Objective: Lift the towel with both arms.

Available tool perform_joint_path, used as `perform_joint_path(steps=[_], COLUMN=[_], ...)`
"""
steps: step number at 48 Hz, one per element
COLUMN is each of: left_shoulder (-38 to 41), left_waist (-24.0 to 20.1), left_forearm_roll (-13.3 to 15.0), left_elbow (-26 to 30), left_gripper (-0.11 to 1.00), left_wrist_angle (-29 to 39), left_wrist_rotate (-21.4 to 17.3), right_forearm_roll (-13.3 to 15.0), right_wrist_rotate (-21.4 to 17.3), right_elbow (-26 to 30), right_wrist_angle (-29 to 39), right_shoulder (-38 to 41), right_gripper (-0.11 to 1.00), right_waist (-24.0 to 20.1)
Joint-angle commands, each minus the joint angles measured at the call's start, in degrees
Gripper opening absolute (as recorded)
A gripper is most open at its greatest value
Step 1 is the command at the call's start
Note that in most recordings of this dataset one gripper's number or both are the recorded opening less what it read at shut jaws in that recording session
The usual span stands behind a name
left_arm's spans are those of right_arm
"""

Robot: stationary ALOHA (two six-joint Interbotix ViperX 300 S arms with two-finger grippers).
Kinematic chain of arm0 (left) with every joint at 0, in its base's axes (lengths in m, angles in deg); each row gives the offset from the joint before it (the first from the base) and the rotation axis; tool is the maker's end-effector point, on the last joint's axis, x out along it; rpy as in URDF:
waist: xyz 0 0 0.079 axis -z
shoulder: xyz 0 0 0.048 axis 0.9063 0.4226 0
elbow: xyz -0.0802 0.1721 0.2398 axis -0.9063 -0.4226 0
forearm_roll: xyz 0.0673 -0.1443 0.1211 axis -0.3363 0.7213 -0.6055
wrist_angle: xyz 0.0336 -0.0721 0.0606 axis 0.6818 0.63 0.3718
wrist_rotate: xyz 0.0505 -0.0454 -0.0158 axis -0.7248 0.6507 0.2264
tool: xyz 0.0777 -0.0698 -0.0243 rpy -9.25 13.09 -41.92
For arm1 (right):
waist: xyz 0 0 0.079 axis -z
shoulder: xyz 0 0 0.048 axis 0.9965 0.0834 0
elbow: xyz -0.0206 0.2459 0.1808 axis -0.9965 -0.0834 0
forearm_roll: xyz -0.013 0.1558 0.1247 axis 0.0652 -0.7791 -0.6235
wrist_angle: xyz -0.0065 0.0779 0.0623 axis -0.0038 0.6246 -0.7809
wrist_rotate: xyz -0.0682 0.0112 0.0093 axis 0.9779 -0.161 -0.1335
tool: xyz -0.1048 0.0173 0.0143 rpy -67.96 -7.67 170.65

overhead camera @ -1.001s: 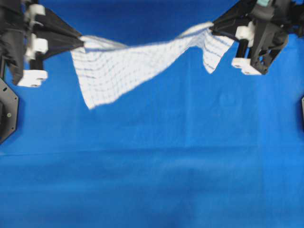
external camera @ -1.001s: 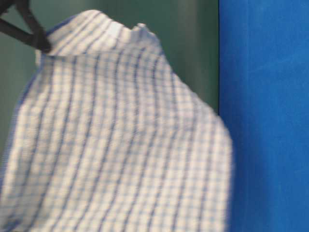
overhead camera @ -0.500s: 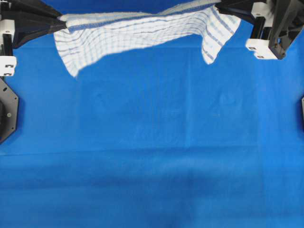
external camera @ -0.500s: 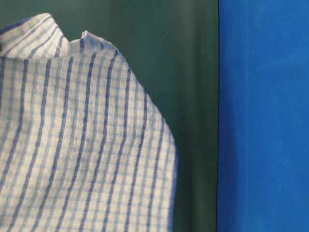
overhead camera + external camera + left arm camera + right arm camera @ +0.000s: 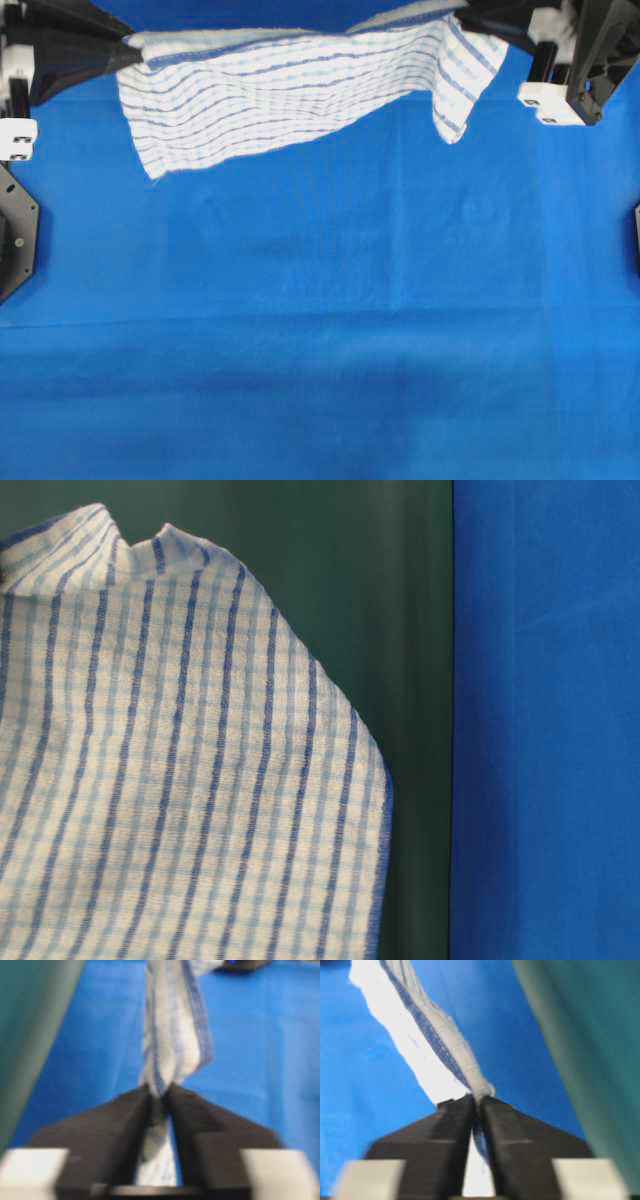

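Note:
The towel (image 5: 290, 95), white with blue check stripes, hangs stretched between both arms at the far edge of the overhead view. Its lower edge sags on the left and a corner droops on the right. My left gripper (image 5: 128, 45) pinches its left top corner, and in the left wrist view the black fingers (image 5: 159, 1092) hold bunched towel (image 5: 172, 1025). My right gripper (image 5: 458, 12) grips the right top corner, and the right wrist view shows its tips (image 5: 477, 1100) closed on the towel's hem (image 5: 435, 1045). From table level the hanging towel (image 5: 180, 780) fills the left half.
The plain blue tablecloth (image 5: 320, 330) covers the table below the towel. Black mounting plates sit at the left edge (image 5: 15, 235) and the right edge (image 5: 636, 235). A green wall (image 5: 400, 630) stands behind the towel at table level.
Both arms have carried the towel up. In the last half second its hanging lower edge has swung out and spread lower.

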Motion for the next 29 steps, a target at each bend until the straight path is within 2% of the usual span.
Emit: perform_joint_path(steps=[1, 4, 7, 10, 13, 24, 29], left_shoulder=[-0.35, -0.53, -0.53, -0.44, -0.53, -0.53, 0.0], left_waist=[-0.09, -0.18, -0.18, -0.18, -0.09, -0.18, -0.09], left_forearm_roll=[-0.09, -0.09, 0.0, -0.09, 0.0, 0.0, 0.0], left_elbow=[1.32, 1.23, 1.14, 0.97, 0.7, -0.18, -2.46], left_gripper=[0.26, 0.44, 0.64, 0.8, 0.91, 0.9, 0.9], left_wrist_angle=[-0.62, -0.53, -0.35, -0.18, -0.09, -0.09, -0.88], left_wrist_rotate=[0.09, 0.09, 0.09, 0.09, 0.18, 0.26, 0.26], right_forearm_roll=[0.62, 1.32, 1.58, 1.58, 1.58, 1.58, 1.58], right_wrist_rotate=[0.0, -0.09, -0.18, -0.18, -0.26, -0.7, -0.88], right_elbow=[1.23, 1.14, 1.05, 1.05, 1.05, -0.18, -2.9], right_wrist_angle=[-0.18, -0.18, 0.0, 0.0, 0.0, 0.09, -0.35], right_shoulder=[-0.79, -0.79, -0.79, -0.79, -0.79, -0.79, -0.79], right_gripper=[0.37, 0.55, 0.67, 0.65, 0.62, 0.63, 0.63], right_waist=[0.0, 0.0, 0.0, 0.0, 0.0, 0.0, 0.0])
